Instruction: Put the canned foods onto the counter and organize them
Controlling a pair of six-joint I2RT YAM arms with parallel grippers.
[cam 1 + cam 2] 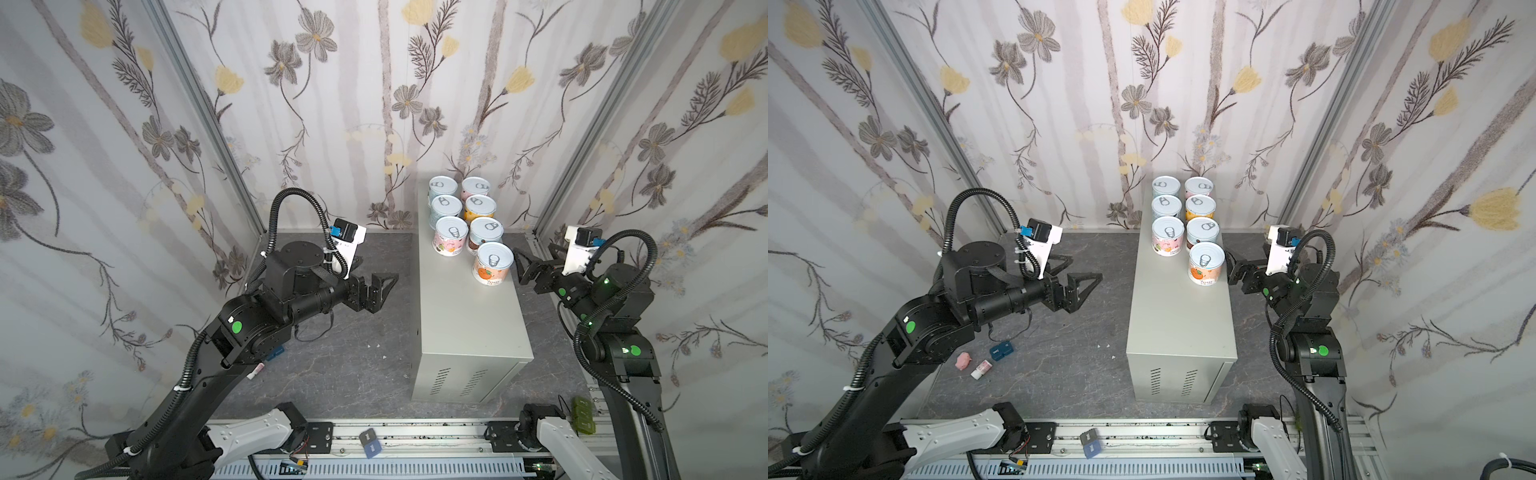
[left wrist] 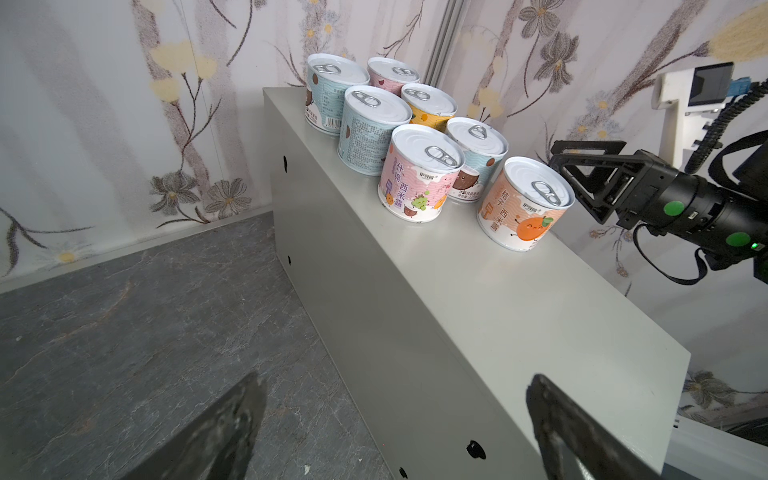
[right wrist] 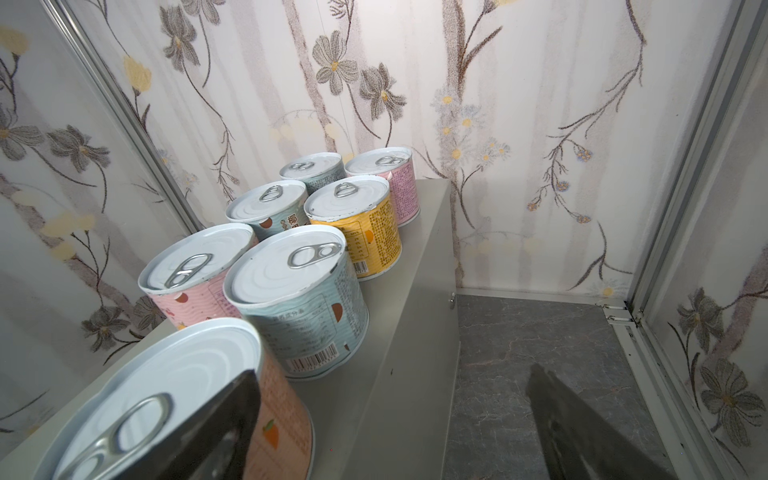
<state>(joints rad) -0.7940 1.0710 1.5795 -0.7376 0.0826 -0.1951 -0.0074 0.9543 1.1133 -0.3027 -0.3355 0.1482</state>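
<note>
- L gripper (image 1: pixel 384 293): jaws spread wide, nothing btwn them; it hovers over the dark marbled floor (image 1: pixel 1059 365), left of the counter and apart from it. In L wrist view its fingers (image 2: pixel 232 419) frame the counter's long side
- Small bits on the floor by the L arm, clearest in a top view: pink lump (image 1: pixel 963 360), white tube (image 1: pixel 981 369), blue box (image 1: pixel 1001 351)
- Counter (image 1: pixel 469 324): tall grey metal box standing on the floor, right of centre; vent slots (image 1: pixel 457 380) on its near end
- Canned foods (image 1: pixel 451 232): all 7 upright on the counter's far end, lids up, packed close in 2 rows, 3 in the left row and 4 in the right
- Orange can (image 1: pixel 493 266): nearest of the right row, by the counter's right edge
- R gripper (image 1: pixel 521 266): jaws spread wide and empty, just beside the orange can, off the counter's right edge. In R wrist view one finger (image 3: pixel 224 424) overlaps that can's lid, the other is over the floor; can't tell if it touches the can
</note>
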